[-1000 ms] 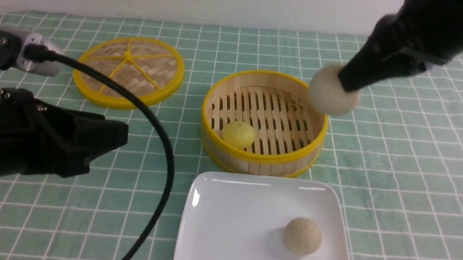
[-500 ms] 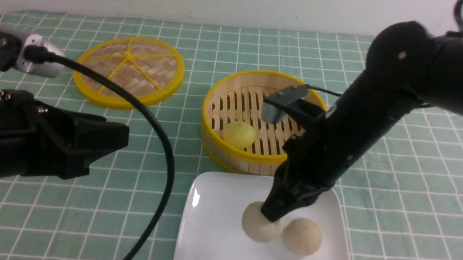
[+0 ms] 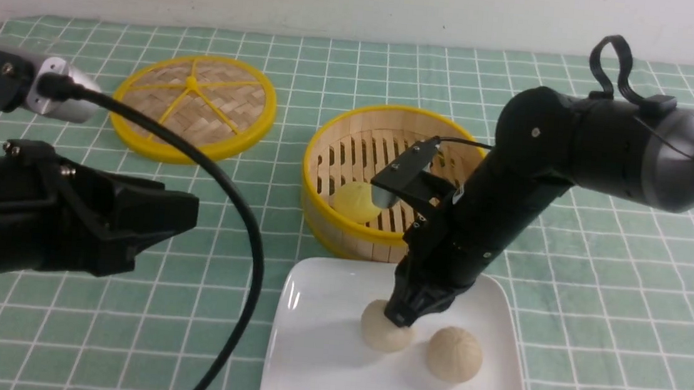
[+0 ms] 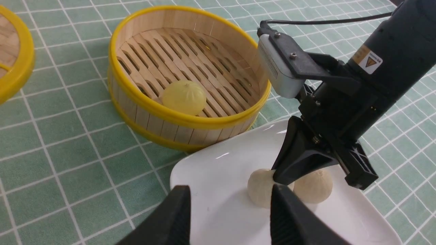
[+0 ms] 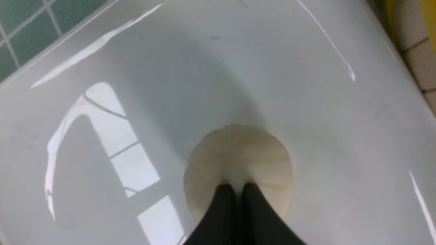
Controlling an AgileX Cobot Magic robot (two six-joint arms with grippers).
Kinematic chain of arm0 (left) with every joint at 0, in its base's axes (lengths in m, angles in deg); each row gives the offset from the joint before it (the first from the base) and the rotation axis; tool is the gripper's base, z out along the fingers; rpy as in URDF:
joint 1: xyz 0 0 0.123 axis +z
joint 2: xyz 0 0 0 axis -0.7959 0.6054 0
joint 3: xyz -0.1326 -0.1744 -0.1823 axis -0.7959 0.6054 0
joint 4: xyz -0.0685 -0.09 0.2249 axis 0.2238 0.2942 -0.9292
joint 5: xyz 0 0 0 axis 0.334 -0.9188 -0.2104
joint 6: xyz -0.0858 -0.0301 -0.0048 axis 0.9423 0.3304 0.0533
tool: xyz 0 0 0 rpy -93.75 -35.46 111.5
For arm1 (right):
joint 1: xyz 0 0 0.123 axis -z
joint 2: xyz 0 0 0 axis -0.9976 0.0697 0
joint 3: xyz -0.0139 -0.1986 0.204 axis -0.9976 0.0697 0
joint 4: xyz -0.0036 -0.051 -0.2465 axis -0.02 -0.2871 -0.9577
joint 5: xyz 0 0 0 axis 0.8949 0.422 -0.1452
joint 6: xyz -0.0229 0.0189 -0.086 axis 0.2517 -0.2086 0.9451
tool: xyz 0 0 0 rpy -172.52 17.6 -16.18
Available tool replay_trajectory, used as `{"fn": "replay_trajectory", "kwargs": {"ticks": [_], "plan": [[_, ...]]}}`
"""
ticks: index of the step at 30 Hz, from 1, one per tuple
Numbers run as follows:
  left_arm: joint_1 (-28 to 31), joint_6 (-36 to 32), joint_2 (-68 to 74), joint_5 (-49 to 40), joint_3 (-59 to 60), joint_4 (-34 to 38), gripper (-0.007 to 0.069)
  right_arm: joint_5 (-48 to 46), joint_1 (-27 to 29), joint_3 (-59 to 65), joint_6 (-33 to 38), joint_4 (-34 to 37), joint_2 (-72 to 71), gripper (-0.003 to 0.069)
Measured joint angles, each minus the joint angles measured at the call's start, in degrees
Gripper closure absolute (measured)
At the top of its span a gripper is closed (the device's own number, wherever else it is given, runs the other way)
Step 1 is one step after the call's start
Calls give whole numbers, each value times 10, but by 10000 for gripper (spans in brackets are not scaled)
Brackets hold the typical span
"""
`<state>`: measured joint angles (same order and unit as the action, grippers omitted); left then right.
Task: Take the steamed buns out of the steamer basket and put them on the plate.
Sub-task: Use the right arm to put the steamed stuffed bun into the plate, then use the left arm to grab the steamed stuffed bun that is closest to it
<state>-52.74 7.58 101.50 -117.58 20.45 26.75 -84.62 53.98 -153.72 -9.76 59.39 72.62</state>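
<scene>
My right gripper (image 3: pixel 400 318) is shut on the top of an off-white steamed bun (image 3: pixel 380 336), which rests on the white plate (image 3: pixel 326 294). In the right wrist view its fingertips (image 5: pixel 236 187) pinch that bun (image 5: pixel 238 160) from above. A second beige bun (image 3: pixel 454 354) lies just to its right on the plate. The pale yellow bun (image 3: pixel 353 200) sits alone in the steamer basket (image 3: pixel 343 235) behind the plate. My left gripper (image 3: pixel 182 212) hovers open and empty to the left; its view shows both plate buns (image 4: pixel 260 187) (image 4: pixel 315 187) and the yellow one (image 4: pixel 184 97).
The flat woven lid (image 3: pixel 192 106) with yellow rim lies at the back left on the green checked cloth. A thick black cable (image 3: pixel 244 224) loops from my left arm down past the plate's left edge. The basket stands close behind the plate's far edge.
My right arm has carried the off-white bun from above the basket's right rim down onto the plate, beside the beige bun. The left arm has barely moved.
</scene>
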Motion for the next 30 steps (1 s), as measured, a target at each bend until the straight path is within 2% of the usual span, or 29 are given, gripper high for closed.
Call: {"fn": "replay_trajectory", "kwargs": {"ticks": [3, 5, 7, 10, 11, 12, 15, 17, 19, 27, 30], "plan": [[0, 0, 0, 0, 0, 0, 277, -8, 0, 0, 0, 0, 0, 630], [0, 0, 0, -1, 0, 0, 277, -23, 0, 0, 0, 0, 0, 590], [0, 0, 0, -1, 0, 0, 277, -30, 0, 0, 0, 0, 0, 508], [0, 0, 0, -4, 0, 0, 277, -34, 0, 0, 0, 0, 0, 312], [0, 0, 0, -5, 0, 0, 277, -34, 0, 0, 0, 0, 0, 269], [0, 0, 0, -7, 0, 0, 277, -34, 0, 0, 0, 0, 0, 183], [0, 0, 0, -8, 0, 0, 277, -34, 0, -1, 0, -2, -7, 30], [0, 0, 0, -8, 0, 0, 277, -35, 0, -8, 0, -6, -16, -7], [0, -4, 0, -7, 0, 0, 277, -37, 0, -24, -2, -15, -30, -7], [0, -29, 46, -4, -10, 11, 277, -52, 0, -104, -67, -89, -125, 70], [0, -32, 103, -13, -48, 11, 277, -61, 0, -125, -118, -159, -189, 83]]}}
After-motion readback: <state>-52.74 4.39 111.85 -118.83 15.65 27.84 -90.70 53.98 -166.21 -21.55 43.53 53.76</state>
